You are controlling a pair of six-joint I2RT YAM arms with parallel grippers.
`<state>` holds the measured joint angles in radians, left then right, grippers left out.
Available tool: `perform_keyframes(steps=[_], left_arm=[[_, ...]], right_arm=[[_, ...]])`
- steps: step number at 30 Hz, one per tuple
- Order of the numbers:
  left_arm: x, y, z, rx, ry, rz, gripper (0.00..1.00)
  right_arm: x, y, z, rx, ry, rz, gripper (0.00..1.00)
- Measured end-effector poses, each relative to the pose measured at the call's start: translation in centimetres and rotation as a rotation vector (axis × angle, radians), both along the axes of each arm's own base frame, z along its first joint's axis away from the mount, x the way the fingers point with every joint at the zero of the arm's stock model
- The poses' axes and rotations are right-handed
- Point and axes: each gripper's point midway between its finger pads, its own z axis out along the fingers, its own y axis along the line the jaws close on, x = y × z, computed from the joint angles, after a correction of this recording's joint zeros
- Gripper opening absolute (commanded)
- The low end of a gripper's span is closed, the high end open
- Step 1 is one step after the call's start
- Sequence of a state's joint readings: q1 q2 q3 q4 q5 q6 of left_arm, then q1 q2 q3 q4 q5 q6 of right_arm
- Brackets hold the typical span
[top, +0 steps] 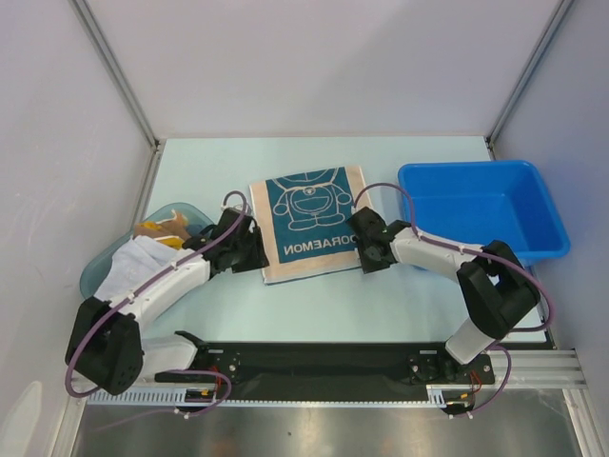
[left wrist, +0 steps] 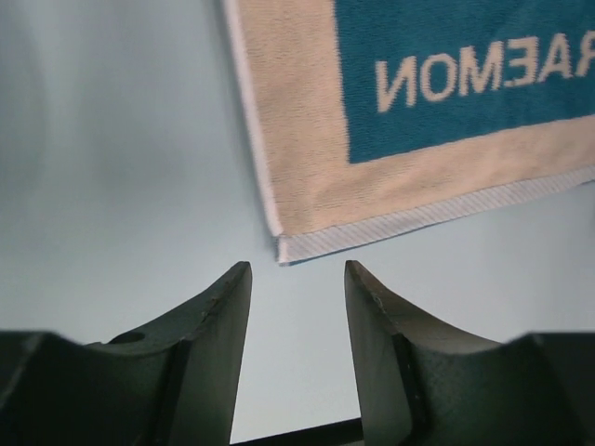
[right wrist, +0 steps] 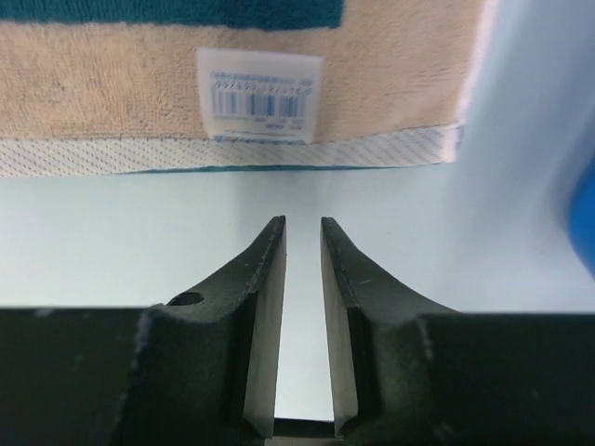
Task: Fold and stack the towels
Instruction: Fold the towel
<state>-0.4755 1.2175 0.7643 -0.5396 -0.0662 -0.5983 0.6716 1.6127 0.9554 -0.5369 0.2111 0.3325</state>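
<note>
Two grippers, both empty. Left gripper (left wrist: 297,271): jaws spread, just short of towel (top: 314,224) corner. Right gripper (right wrist: 304,223): jaws parted by slim gap, facing towel's labelled hem. Teal-and-tan towel lies flat on pale blue table (top: 314,309), between grippers. Blue bin (top: 476,169) right; teal tub (top: 93,269) left, holding more cloths (top: 164,228). White wall panels (top: 314,57) enclose table.

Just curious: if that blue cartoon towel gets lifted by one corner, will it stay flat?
Probably not: the towel lies thin and flat on the table, so it should droop and weigh little. Pushed, its terry cloth would likely bunch rather than slide.
</note>
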Motion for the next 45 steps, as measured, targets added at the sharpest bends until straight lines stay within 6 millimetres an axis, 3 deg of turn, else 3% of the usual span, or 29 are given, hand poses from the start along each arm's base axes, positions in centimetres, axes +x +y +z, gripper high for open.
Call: perform_keyframes(steps=[5,10,17,25,28,30,32,34,37,39,42,45], left_arm=[[0.0,-2.0,-1.1,-0.071,0.049,-0.05,0.45],[-1.0,-2.7,-3.3,-0.098,0.103,-0.064,0.42],[-2.7,-1.9,-6.4,-0.053,0.187,-0.022,0.36],[-2.6,-0.1,-6.0,0.019,0.157,0.039,0.38],[-2.9,0.3,-4.3,0.017,0.131,0.037,0.51],[-2.3,0.0,-2.2,0.001,0.086,0.019,0.59],[-0.5,-0.9,1.0,-0.023,0.008,-0.011,0.61],[2.4,-1.9,5.5,-0.04,-0.102,-0.051,0.61],[7.8,-2.9,11.9,-0.041,-0.266,-0.094,0.61],[11.6,-2.9,14.7,-0.025,-0.347,-0.114,0.61],[16.3,-2.0,15.3,0.013,-0.386,-0.129,0.6],[20.1,-0.3,12.6,0.068,-0.338,-0.138,0.58]], right_arm=[[2.0,-0.6,1.6,0.001,-0.039,-0.044,0.25],[4.8,-1.8,2.5,0.001,-0.101,-0.091,0.23],[5.9,-2.7,-0.8,-0.074,-0.074,-0.085,0.22],[4.9,-2.4,-0.7,-0.085,-0.093,-0.087,0.24],[3.5,-1.8,-0.2,-0.072,-0.07,-0.074,0.26],[2.7,-1.5,0.2,-0.063,-0.05,-0.062,0.28],[2.2,-1.4,1.1,-0.058,-0.028,-0.054,0.32],[3.1,-1.0,2.9,-0.028,-0.036,-0.045,0.37],[6.6,0.4,7.2,0.07,-0.111,-0.006,0.44],[9.9,1.5,10.8,0.142,-0.196,0.043,0.46],[15.0,2.7,15.0,0.22,-0.3,0.093,0.48],[20.6,3.0,16.7,0.257,-0.38,0.1,0.43]])
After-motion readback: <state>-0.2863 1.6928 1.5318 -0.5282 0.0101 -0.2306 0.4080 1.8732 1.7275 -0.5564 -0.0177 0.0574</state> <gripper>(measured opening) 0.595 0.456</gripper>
